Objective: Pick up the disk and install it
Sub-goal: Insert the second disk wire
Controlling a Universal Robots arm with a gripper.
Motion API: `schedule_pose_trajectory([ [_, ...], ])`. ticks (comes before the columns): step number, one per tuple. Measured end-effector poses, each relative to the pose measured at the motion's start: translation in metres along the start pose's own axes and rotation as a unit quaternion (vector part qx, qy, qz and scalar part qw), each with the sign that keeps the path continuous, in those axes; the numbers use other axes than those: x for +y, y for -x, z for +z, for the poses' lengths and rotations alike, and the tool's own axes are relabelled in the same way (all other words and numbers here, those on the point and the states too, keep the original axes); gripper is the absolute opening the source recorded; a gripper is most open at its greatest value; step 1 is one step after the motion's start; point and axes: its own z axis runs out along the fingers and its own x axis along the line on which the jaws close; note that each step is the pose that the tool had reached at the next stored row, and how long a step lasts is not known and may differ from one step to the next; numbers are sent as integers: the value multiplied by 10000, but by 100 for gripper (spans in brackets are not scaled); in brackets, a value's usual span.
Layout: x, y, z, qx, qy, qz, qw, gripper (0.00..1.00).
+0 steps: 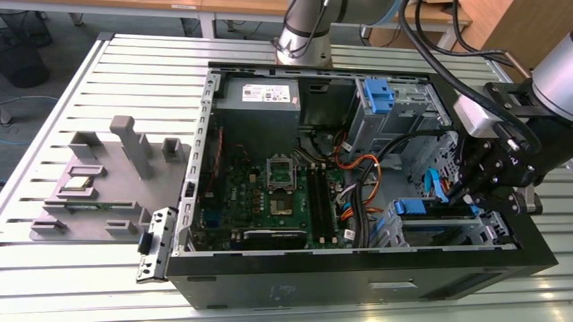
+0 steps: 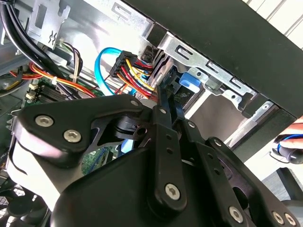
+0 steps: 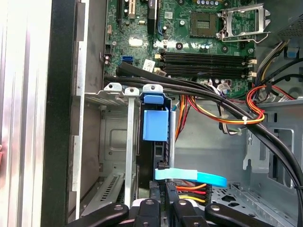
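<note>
Reaching into the open computer case [image 1: 358,258] at about four o'clock in the exterior view, the claw [image 1: 458,198] hangs over the lower drive bay, just beside the case's wall. Its black fingers [image 2: 163,118] stand narrow, almost together. In the first wrist view the claw [image 3: 168,188] is pinched on the thin near edge of the disk [image 3: 158,153], with the jaws flanking that edge on both sides. The disk stands on its edge inside the bay, between upright metal rails, and its blue frame shows as a flat tab at the far end. Its long axis runs from the claw toward the green circuit board [image 3: 208,28]. In the exterior view, where the disk [image 1: 419,206] shows as a blue strip in the bay, that axis lies roughly from three o'clock to nine o'clock, with the tab end pointing toward nine. A light blue ribbon cable [image 3: 199,176] crosses just in front of the fingertips, and a bundle of red, yellow and black wires [image 3: 236,116] lies near it. Another blue frame [image 1: 380,94] sits in the upper bay at about one o'clock, and a grey box with a white sticker [image 1: 259,94] sits at eleven. Outside the case at nine o'clock, a grey parts tray [image 1: 90,194] rests on the slatted table [image 1: 134,67].
</note>
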Motion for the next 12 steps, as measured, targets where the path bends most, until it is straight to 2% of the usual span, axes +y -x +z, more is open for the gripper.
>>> schedule_pose_trajectory([
  [12,-1,0,27,-8,0,0,10000,18],
])
